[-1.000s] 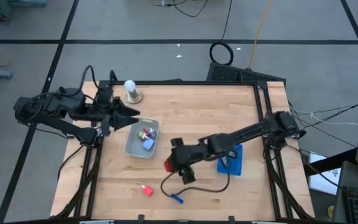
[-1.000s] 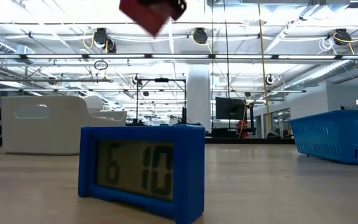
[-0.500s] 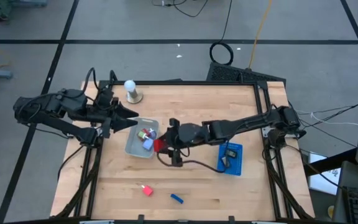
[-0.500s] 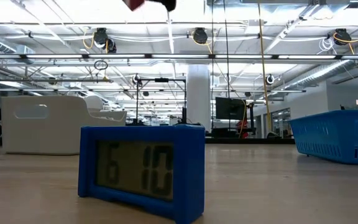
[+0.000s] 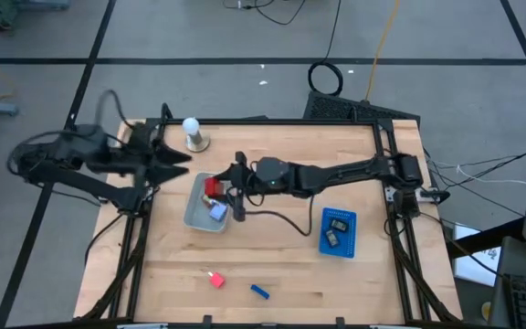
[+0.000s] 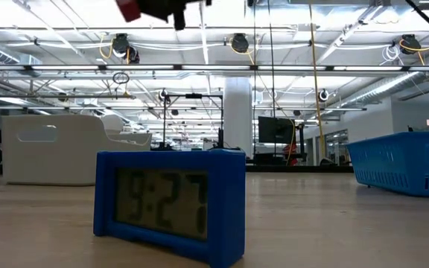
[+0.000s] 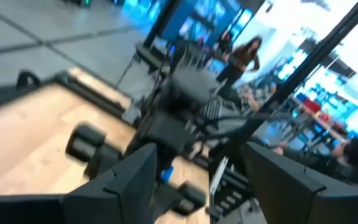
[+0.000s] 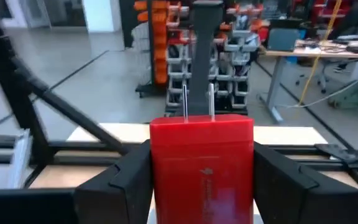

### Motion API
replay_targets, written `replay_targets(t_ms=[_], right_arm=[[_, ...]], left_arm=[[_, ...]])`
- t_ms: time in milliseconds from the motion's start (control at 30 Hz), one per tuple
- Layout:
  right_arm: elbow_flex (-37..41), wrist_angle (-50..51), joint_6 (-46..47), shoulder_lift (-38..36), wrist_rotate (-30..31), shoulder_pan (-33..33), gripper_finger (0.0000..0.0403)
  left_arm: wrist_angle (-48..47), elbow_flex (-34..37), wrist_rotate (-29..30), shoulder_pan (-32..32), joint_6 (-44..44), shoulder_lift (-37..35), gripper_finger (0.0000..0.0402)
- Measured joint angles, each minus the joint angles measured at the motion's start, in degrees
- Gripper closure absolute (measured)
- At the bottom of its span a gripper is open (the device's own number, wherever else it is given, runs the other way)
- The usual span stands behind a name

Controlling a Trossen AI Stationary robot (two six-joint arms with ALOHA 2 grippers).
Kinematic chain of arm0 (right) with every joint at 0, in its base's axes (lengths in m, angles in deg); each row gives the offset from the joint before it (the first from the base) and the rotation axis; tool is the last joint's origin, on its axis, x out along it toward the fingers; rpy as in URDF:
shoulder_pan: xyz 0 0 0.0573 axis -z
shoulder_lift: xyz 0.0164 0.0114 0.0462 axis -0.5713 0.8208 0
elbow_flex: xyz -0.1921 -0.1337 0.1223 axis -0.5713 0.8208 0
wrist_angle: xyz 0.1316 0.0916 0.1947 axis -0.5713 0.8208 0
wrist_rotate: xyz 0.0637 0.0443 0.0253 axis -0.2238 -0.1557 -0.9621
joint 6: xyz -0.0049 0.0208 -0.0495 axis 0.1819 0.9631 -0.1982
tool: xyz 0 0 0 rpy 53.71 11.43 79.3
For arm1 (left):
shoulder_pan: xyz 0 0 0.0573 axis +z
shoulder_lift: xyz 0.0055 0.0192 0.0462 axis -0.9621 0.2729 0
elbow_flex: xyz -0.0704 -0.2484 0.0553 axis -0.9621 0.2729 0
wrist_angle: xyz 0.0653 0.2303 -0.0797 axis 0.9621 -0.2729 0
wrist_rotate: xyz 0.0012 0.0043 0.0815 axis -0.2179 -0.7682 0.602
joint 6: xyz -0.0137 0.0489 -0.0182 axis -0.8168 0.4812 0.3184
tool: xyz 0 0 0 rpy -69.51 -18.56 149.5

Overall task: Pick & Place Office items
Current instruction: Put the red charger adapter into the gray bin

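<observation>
- Above the grey tray (image 5: 196,217), the right hand (image 5: 215,189) grips a red plug adapter (image 8: 201,163) squarely between both fingers, prongs pointing away from the wrist.
- The right arm's own black cable (image 5: 277,217) loops over the table (image 5: 281,265) and could snag.
- Beside the tray, the left hand (image 5: 173,162) hovers empty, jaws parted; crowding is a risk.

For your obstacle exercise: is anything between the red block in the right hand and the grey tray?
Nothing visible does. The right hand holds the red block over the grey tray, which already holds small items.
</observation>
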State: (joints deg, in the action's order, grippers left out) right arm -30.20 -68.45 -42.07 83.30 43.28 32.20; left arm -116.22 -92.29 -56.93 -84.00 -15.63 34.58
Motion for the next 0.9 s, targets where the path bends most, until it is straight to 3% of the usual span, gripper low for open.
replay_targets(t_ms=[300,900], right_arm=[[-0.92,-9.35,-0.87,7.21,-0.09,1.24,0.0197],[-1.40,-20.51,-0.24,18.45,0.31,2.56,0.0198]], left_arm=[[-0.31,-0.11,1.15,1.56,1.02,-8.47,0.0160],[-2.57,-0.04,1.42,1.56,4.22,-8.45,0.0160]])
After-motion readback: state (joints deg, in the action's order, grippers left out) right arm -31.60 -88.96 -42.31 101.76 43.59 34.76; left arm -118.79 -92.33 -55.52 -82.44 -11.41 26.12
